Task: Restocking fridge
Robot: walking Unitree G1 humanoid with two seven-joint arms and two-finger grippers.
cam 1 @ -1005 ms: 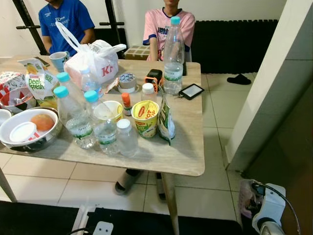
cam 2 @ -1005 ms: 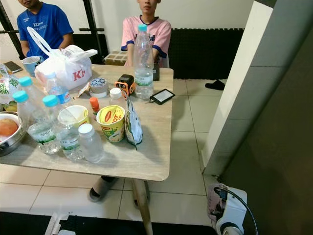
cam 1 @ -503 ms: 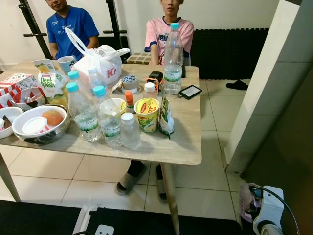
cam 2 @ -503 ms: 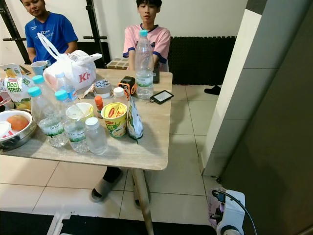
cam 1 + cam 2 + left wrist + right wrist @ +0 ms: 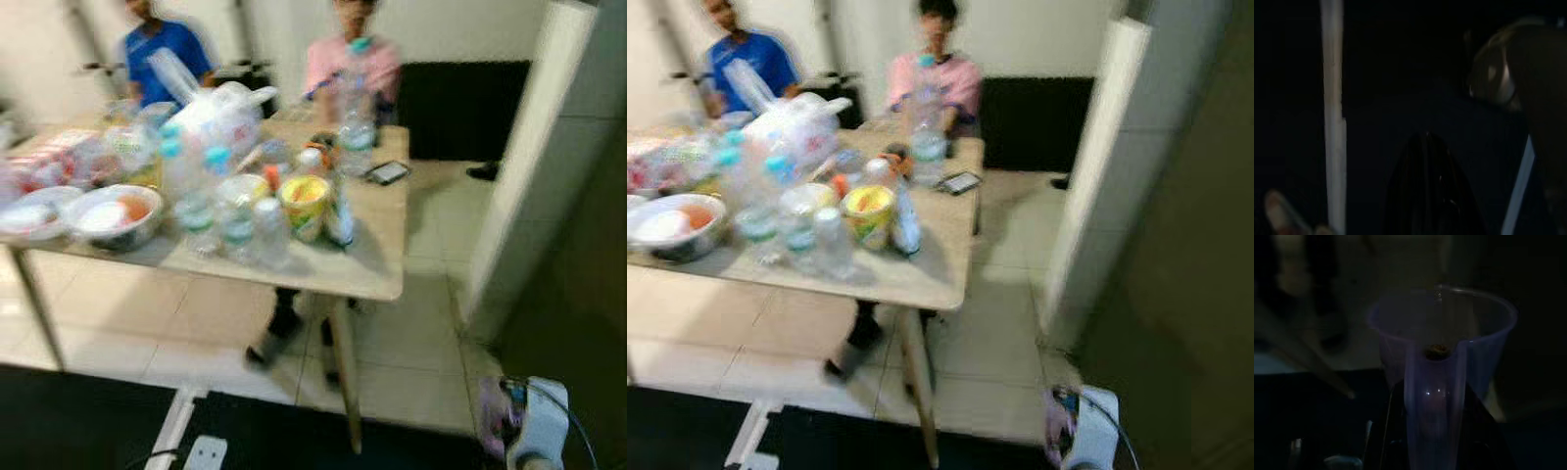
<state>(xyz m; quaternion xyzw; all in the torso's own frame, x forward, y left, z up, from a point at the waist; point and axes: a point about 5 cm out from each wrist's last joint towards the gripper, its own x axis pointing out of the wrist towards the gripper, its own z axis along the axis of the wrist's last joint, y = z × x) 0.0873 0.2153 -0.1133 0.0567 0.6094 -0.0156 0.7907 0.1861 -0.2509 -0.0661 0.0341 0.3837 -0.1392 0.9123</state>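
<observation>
Viewing everything through heavy motion blur in both eye views. Gripping a translucent purple plastic cup (image 5: 1442,333) in the right pincer (image 5: 1432,431), fingers clamped on its sides, mouth of the cup pointing toward the wrist; carrying it low, above the tiled floor (image 5: 411,352) and well apart from the surface (image 5: 377,264). Making out something small and dark inside the cup, too dim to identify. Seeing the left pincer (image 5: 1427,196) as a black shape in deep shade; cannot tell whether its fingers are apart or together.

Noting on the surface: blue-capped water bottles (image 5: 211,196) clustered toward the near edge, a yellow cup (image 5: 304,201) just beside them, a tall bottle (image 5: 358,108) toward the far right corner, a white bag (image 5: 220,117) behind, a bowl (image 5: 113,215) along the near edge. Noting two people seated at the far edge.
</observation>
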